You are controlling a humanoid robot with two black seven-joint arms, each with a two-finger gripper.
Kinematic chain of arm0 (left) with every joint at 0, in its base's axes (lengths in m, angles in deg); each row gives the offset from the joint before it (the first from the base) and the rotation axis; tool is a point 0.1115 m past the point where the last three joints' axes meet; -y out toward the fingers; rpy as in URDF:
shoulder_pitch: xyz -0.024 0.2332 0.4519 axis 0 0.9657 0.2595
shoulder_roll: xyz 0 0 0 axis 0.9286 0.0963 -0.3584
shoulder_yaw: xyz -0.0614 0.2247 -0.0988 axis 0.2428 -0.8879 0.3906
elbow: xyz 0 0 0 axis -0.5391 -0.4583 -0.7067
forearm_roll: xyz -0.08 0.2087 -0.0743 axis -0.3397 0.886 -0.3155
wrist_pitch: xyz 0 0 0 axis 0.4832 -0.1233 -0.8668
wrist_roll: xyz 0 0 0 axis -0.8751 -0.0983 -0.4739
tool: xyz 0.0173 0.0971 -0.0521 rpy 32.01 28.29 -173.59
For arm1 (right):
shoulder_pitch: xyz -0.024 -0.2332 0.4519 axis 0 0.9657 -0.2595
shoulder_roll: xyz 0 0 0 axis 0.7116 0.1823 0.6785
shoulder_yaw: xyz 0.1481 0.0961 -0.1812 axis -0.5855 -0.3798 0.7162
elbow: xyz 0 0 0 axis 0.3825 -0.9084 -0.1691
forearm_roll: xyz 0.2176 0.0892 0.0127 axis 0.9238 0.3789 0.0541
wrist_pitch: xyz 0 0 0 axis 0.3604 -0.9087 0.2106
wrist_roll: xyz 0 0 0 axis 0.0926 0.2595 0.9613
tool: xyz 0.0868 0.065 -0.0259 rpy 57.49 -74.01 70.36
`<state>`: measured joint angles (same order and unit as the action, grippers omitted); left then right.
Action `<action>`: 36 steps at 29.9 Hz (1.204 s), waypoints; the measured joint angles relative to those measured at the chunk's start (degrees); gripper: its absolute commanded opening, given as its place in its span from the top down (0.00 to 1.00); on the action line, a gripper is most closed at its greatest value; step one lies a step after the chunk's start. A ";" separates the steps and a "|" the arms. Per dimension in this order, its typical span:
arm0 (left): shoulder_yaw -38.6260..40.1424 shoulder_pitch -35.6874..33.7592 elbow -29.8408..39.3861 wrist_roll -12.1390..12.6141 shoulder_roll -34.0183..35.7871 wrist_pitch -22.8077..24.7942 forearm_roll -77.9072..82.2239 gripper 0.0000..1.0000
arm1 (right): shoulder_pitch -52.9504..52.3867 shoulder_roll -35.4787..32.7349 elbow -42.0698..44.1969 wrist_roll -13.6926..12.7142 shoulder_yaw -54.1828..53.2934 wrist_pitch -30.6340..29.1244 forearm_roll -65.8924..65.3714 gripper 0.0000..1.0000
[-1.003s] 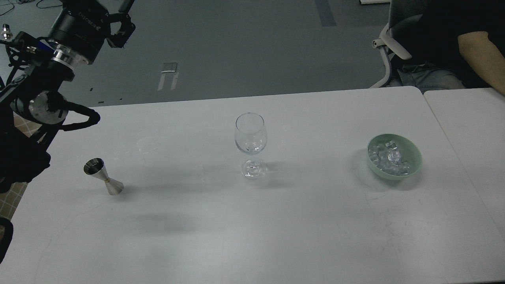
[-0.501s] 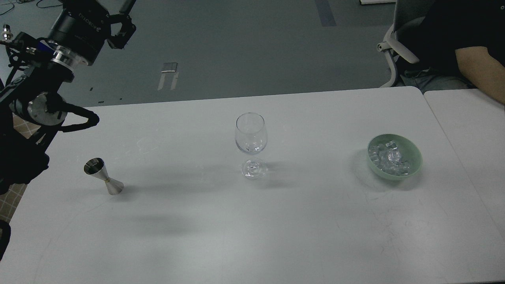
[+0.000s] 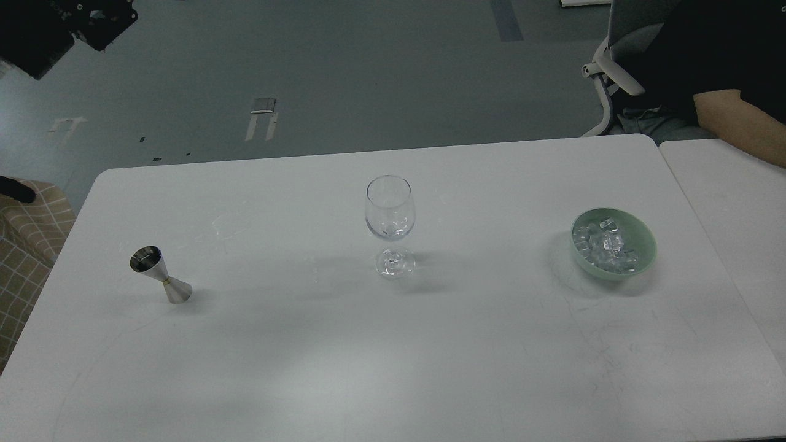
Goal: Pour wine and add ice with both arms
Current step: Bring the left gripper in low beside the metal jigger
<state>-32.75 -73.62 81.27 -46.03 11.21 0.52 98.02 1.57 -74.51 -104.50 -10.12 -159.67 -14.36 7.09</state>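
A clear stemmed wine glass (image 3: 390, 212) stands upright near the middle of the white table (image 3: 393, 356); it looks empty. Several ice cubes (image 3: 605, 245) lie in a pale green bowl (image 3: 642, 242) at the right. A steel jigger (image 3: 161, 274) stands at the left. Only dark parts of my left arm (image 3: 61, 24) show, in the top left corner and, as a small black tip, at the left edge lower down, high above the floor and far from the table; its fingers cannot be told apart. My right arm is out of view.
A person's bare forearm (image 3: 737, 123) and a grey office chair (image 3: 605, 73) are beyond the table's far right corner. A second white table (image 3: 731, 196) adjoins on the right. A checkered surface (image 3: 24, 245) lies off the left edge.
My left arm has swung up and out to the top left, leaving the space over the table's left side. The person's forearm has shifted slightly. Glass, jigger and bowl have not moved.
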 measured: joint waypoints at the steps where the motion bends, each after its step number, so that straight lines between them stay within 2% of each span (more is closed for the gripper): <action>1: 0.00 0.11 2.37 -0.34 2.79 -0.20 2.23 0.03 | 0.06 -0.01 0.01 0.00 0.01 0.00 0.00 0.00; 4: -0.14 0.42 9.43 -1.46 11.36 -1.33 8.93 0.03 | 0.20 -0.01 0.06 0.00 0.08 0.00 0.00 0.00; 8: -0.42 0.55 16.21 -3.41 19.21 -3.80 16.44 0.03 | 0.33 0.00 0.09 0.00 0.11 0.00 0.00 0.00; 11: -2.44 0.58 20.44 -3.78 24.00 -8.12 23.25 0.03 | 0.33 0.20 0.09 0.00 0.74 0.00 0.00 0.00; 15: -7.77 0.59 23.84 -3.84 27.05 -16.97 32.55 0.03 | 0.23 0.25 0.09 0.00 1.34 0.00 -0.01 0.00; 22: -22.68 0.61 25.43 -3.86 30.18 -35.16 55.45 0.04 | 0.24 0.25 0.09 0.00 1.49 0.00 -0.02 0.00; 28: -34.33 0.60 25.19 -3.84 34.16 -45.65 62.79 0.04 | 0.44 0.21 -0.09 0.00 1.49 0.00 -0.02 0.00; 31: -37.89 0.53 25.12 -3.81 36.36 -48.83 63.06 0.03 | 0.51 0.21 -0.16 0.00 1.46 0.00 -0.02 0.00; 36: -38.84 0.44 25.67 -3.81 36.13 -49.58 57.48 0.04 | 0.79 0.40 -0.25 0.00 1.41 0.00 -0.02 0.00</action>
<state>-71.59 -73.18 106.94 -49.84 47.35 -49.06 155.50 2.36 -74.11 -104.75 -10.12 -158.27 -14.36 7.07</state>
